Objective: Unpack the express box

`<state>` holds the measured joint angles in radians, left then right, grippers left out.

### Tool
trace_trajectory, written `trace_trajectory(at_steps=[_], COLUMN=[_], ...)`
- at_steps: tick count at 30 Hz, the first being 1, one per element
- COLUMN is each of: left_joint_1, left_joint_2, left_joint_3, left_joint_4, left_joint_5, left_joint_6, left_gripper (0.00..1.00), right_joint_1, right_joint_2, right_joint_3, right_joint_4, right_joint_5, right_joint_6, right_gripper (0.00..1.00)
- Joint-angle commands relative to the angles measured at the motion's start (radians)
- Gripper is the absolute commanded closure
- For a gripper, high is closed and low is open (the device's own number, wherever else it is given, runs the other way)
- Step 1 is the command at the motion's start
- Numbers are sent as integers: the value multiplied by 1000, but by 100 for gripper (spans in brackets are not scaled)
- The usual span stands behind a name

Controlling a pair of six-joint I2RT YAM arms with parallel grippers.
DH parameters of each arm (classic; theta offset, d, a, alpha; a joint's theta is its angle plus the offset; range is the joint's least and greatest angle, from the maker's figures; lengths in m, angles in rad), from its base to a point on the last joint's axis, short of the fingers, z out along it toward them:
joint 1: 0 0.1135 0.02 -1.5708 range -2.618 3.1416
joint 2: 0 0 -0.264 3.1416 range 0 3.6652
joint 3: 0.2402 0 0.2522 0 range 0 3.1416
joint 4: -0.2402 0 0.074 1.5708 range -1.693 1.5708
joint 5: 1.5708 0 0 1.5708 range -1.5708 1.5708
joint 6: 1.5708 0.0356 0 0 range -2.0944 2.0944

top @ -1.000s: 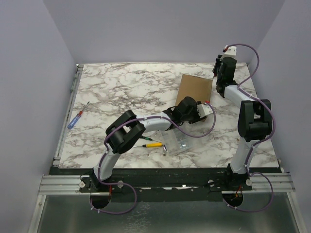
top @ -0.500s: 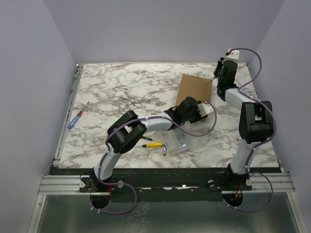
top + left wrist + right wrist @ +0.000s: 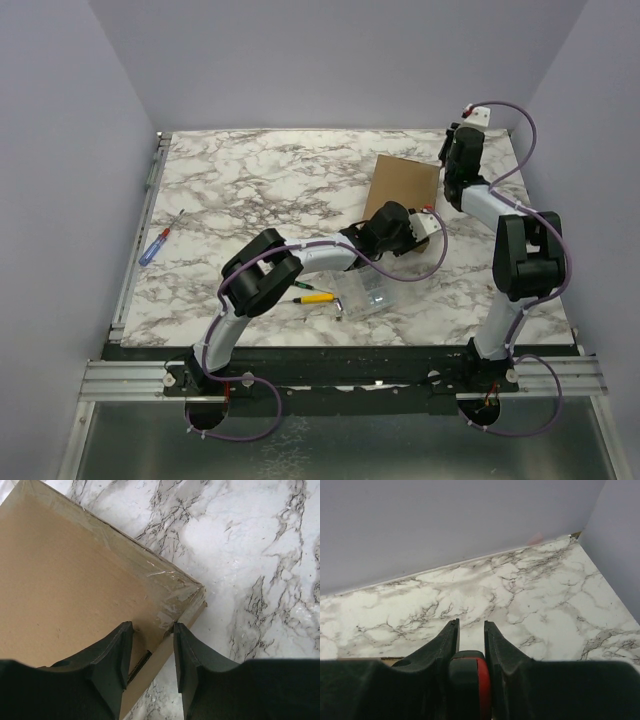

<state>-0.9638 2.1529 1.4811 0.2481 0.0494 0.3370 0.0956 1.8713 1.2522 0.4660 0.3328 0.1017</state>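
The express box (image 3: 403, 186), flat brown cardboard, lies closed on the marble table right of the middle. The left wrist view shows its taped near corner (image 3: 170, 587). My left gripper (image 3: 418, 226) (image 3: 152, 630) is open, and its jaws straddle the box's edge at that corner without pinching it. My right gripper (image 3: 452, 142) (image 3: 471, 626) hovers by the box's far right corner, facing the back wall. It is shut on a black and red object (image 3: 470, 677), which looks like a tool handle. The rest of that object is hidden.
A clear plastic compartment case (image 3: 362, 293) lies near the front edge, with a yellow and black tool (image 3: 316, 297) to its left. A blue and red screwdriver (image 3: 155, 243) lies at the far left. Walls close the table at the back and on both sides.
My left gripper has edged forward to the box's near corner. My right wrist has shifted slightly toward the front. The box has shifted slightly toward the front and right.
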Motion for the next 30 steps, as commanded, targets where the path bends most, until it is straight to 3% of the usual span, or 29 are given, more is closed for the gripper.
trace_trajectory(at_steps=[1, 14, 30], left_joint_1=[7, 8, 8], left_joint_2=[29, 21, 18], left_joint_3=[5, -24, -51], left_joint_4=[32, 63, 90], left_joint_5=[-89, -106, -117], left_joint_6=[-38, -59, -63], left_gripper=[58, 59, 59], right_joint_1=[39, 65, 107], right_joint_2=[-35, -103, -168], right_joint_3=[-46, -120, -116], right_joint_4=[-132, -158, -369], right_joint_5=[15, 48, 72], right_joint_6=[19, 33, 141], right_gripper=[100, 100, 100])
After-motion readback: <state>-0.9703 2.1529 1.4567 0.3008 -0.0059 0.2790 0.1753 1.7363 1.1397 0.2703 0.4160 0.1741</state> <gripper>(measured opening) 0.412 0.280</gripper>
